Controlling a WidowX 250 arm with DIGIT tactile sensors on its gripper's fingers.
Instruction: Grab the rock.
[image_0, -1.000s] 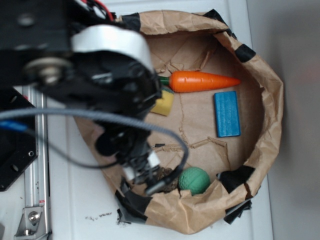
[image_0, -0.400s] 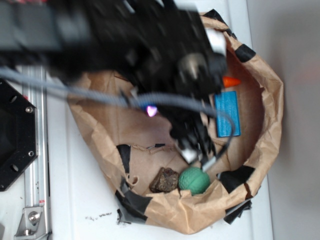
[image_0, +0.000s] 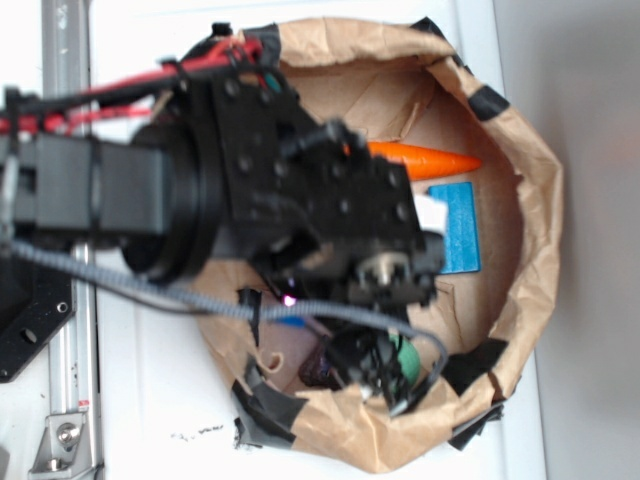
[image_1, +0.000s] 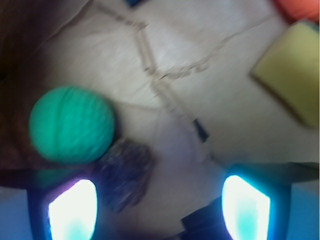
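Wrist view, blurred: two fingers (image_1: 72, 210) glow white-blue at the bottom edge, spread wide apart, nothing between the pads. The rock (image_1: 125, 172), dark and lumpy, lies just inside the finger on the picture's left, closer to it than to the other; contact cannot be judged. The green ball (image_1: 71, 124) sits just above that finger, touching or nearly touching the rock. A yellow block (image_1: 292, 77) is cut by the right edge, beyond the other finger; an orange scrap shows in the top right corner.

Exterior view: the arm (image_0: 290, 210) covers most of the paper bag (image_0: 530, 200) nest on the white table (image_0: 140, 420). The rock (image_0: 318, 368) is mostly hidden beside the fingers. Carrot (image_0: 430, 160) and blue block (image_0: 462, 228) are half covered.
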